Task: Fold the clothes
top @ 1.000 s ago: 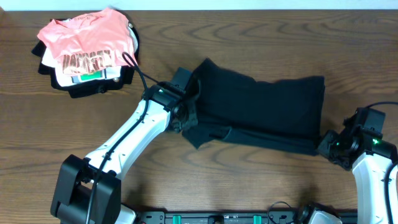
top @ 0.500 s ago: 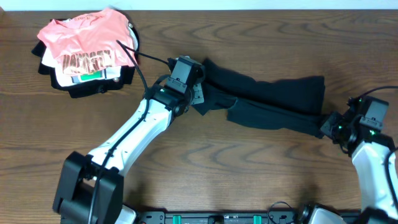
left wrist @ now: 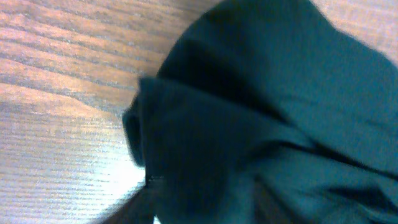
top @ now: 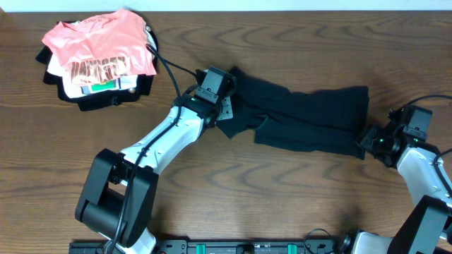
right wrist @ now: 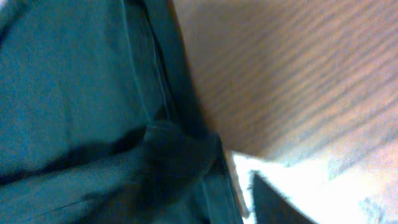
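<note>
Though rumpled, black garment (top: 304,116) on table (top: 282,204)

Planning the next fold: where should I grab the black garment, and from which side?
Probably the right-hand end of the black garment, near its upper corner on the back edge, coming in from the right. It lies as a long band across the table, so that free edge could carry over toward the front.

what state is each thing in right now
black garment: folded into a long wrinkled band, lying on the table
left gripper: at the garment's left end, jaws unclear
right gripper: at its right end, jaws unclear
pink shirt: crumpled atop the clothes pile
</note>
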Available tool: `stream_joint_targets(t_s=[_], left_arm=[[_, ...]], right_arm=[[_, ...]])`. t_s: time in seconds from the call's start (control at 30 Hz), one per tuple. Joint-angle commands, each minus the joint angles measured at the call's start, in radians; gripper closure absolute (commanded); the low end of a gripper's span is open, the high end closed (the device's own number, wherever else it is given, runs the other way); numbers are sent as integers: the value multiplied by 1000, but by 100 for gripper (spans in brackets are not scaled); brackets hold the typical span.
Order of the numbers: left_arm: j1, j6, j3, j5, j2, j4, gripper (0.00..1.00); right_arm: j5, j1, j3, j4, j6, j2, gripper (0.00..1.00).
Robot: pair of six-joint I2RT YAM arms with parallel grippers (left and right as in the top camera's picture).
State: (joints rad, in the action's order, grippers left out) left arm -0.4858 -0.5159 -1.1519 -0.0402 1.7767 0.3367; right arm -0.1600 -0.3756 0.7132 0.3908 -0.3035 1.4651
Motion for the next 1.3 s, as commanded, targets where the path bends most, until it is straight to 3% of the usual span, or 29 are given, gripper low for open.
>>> stream_joint_targets(t_s=[0.0, 0.07, 0.13, 0.37, 0.73, 0.87, 0.93, 1.07, 1.27], left_arm=[[8, 31, 0, -33, 2, -16, 29], [11, 47, -1, -32, 2, -29, 20], [17, 62, -10, -32, 2, -29, 18], [43, 148, -105, -28, 2, -30, 18], [117, 335, -175, 163, 30, -88, 17], [148, 386, -210, 241, 90, -114, 14], [157, 409, -250, 266, 138, -115, 11], [160, 442, -360, 334, 258, -118, 9], [159, 453, -455, 347, 369, -141, 9]], right_arm=[[12, -3, 13, -18, 6, 1, 18], [6, -3, 19, -25, 6, 1, 19], [-12, -3, 33, -24, 6, 1, 21], [-102, -1, 156, -21, 44, 1, 31], [-83, 55, 256, -82, 148, 57, 46], [-89, 63, 256, -149, 159, 128, 46], [-95, 70, 261, -176, 171, 164, 36], [-111, 83, 300, -189, 213, 222, 27], [-111, 99, 335, -203, 264, 272, 29]])
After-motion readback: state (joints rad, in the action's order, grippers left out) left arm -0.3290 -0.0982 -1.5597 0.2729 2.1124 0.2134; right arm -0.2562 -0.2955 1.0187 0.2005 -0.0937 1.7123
